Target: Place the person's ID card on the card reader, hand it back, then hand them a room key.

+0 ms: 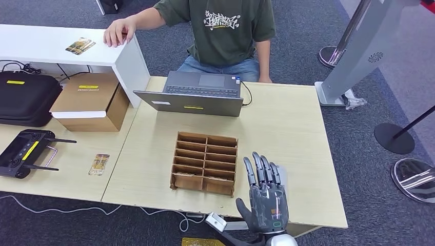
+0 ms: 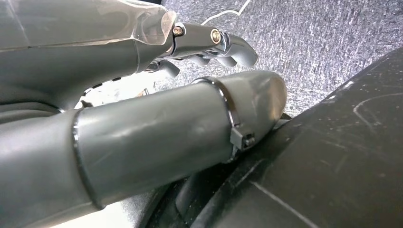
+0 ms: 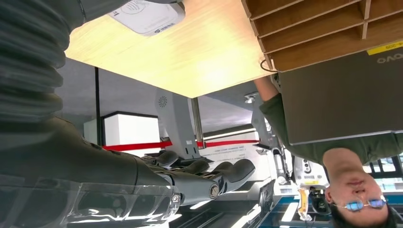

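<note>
A yellow-patterned card [image 1: 80, 46] lies on the white shelf [image 1: 31, 43] at the far left, near the person's hand [image 1: 119, 32]. A similar card [image 1: 99, 164] lies on the left table. My right hand [image 1: 267, 200] hovers tilted slightly up over the near right part of the wooden table [image 1: 287, 128], fingers stretched and holding nothing. The white card reader [image 3: 147, 16] lies on the table under it; a pale edge of the reader [image 1: 282, 177] shows beside the fingers. My left hand [image 2: 142, 142] hangs low over grey carpet with nothing in it.
A slotted wooden box [image 1: 205, 162] stands just left of my right hand. An open laptop [image 1: 197, 92] sits in front of the seated person [image 1: 225, 31]. A cardboard box [image 1: 90, 100], black case [image 1: 25, 97] and remote controller [image 1: 25, 152] occupy the left table.
</note>
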